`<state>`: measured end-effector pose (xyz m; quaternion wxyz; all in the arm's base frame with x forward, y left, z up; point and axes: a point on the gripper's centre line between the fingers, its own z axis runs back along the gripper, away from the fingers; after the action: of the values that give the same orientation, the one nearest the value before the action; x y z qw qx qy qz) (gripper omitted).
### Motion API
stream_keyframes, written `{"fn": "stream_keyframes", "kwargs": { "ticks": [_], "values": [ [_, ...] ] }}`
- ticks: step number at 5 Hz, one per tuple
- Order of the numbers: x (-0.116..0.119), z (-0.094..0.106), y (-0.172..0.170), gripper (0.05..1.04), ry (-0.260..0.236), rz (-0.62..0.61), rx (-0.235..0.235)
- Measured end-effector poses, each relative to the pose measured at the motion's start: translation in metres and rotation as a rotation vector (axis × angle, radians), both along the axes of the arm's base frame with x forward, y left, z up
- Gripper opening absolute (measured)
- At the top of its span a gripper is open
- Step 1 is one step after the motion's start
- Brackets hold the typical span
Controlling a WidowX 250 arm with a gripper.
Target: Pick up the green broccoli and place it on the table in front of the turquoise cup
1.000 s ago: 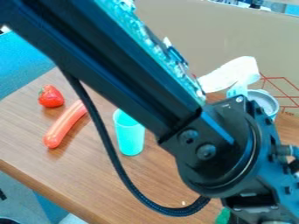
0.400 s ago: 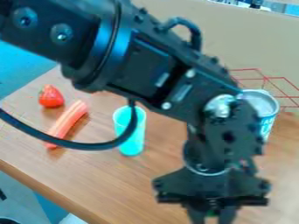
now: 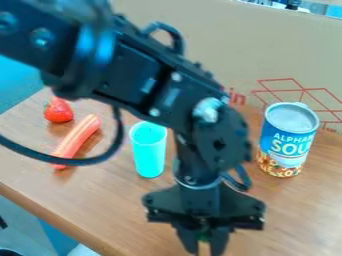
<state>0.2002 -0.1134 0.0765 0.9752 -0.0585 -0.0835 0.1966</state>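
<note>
Here, one cup (image 3: 149,154), one can (image 3: 287,142)

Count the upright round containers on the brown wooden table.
2: the turquoise plastic cup, just left of the black robot arm in the picture, and the blue-labelled metal can, to the arm's right near the cardboard. The arm may hide others.

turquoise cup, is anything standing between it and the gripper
Nothing visible stands between the turquoise cup and the gripper; the soup can is off that line, toward the right of the picture.
</note>
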Motion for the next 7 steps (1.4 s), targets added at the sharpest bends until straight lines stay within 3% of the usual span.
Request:
{"fn": "stream_keyframes", "kwargs": {
  "ticks": [1,3,6,7],
  "values": [
    [0.012,0.004,0.016,0.282,-0.034,0.007,-0.011],
    [0.029,-0.003,0.055,0.282,-0.082,0.147,-0.024],
    [0.035,-0.050,0.069,0.280,0.004,0.250,-0.023],
    [0.036,-0.050,0.066,0.310,0.005,0.274,-0.031]
  ]
}}
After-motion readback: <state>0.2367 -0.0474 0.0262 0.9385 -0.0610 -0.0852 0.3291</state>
